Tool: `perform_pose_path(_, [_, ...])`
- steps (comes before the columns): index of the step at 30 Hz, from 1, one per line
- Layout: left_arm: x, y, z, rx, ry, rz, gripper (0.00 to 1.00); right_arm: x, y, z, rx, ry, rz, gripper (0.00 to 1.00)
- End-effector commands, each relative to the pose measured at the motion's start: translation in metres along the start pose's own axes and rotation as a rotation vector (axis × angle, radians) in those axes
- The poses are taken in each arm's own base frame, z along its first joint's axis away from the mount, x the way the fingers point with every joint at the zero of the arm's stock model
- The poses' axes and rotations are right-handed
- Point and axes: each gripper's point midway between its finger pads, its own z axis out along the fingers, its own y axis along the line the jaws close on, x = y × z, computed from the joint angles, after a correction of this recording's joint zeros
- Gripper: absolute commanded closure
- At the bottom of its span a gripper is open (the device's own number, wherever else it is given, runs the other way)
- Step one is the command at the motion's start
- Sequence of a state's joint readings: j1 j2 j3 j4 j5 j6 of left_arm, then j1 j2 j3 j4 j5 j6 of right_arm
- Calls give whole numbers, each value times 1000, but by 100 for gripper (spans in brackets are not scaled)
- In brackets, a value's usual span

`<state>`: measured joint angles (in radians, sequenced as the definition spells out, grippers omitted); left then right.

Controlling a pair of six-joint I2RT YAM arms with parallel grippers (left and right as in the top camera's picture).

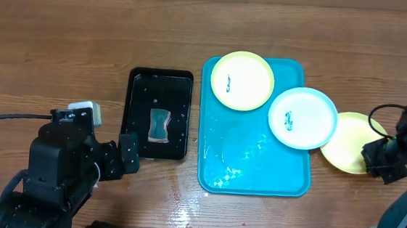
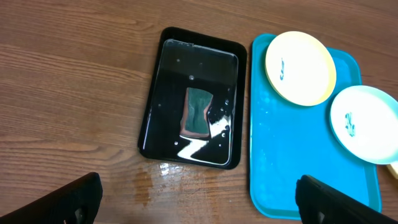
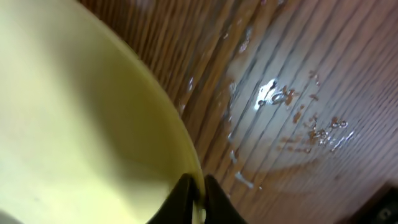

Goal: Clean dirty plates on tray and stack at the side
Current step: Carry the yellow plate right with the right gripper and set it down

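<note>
Beside tray (image 1: 285, 180) at three o'clock, right fingers (image 3: 219, 200) clamp plate (image 1: 348, 146) rim; left fingers (image 2: 68, 202) apart.
Lay it flat, then release.

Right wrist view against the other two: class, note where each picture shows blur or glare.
Right wrist view: the yellow plate fills the left of the frame close up and soft, with sharp glints on the wet table. Overhead: white glare patches on the turquoise tray. Left wrist view: crisp, with a bright reflection in the black tray.
</note>
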<state>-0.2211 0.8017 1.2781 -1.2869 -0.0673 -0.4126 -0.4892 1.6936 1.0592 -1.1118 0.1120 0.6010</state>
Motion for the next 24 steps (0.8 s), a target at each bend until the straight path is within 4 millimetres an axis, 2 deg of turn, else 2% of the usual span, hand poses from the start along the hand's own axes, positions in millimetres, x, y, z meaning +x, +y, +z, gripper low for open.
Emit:
perform_pose_path(1, [-5,-1,-3,4,-17,0,0,3,-5,-3,26,-11,-32,75])
perform_pose_path(3, [-5,-1,-3,4,-17,0,0,2,-4,-10,13,-19,-31,66])
perform_pose_path(5, [-5,-1,-3,4,-17,0,0,1,2,-22,-26,-25,-59,63])
perform_pose_path(6, [-5,-1,-3,4,-17,0,0,3,11,-28,-71,-23,-98,62])
perform_pose_path(8, [-5,-1,-3,4,-17,0,0,18,50,-45,-288,13,-294,54])
perform_pose_path(10, [-5,-1,-3,4,-17,0,0,31,72,-53,-399,35,-395,50])
perform_pose_path(15, [-5,-1,-3,4,-17,0,0,41,107,-56,-452,-27,-514,39])
perform_pose_path(18, [-5,-1,-3,4,-17,0,0,34,122,-58,-438,-120,-556,39])
perform_pose_path(21, [-5,-1,-3,4,-17,0,0,12,128,-60,-382,-249,-520,39])
perform_pose_path(24, [-5,-1,-3,4,-17,0,0,10,135,-62,-410,-260,-526,43])
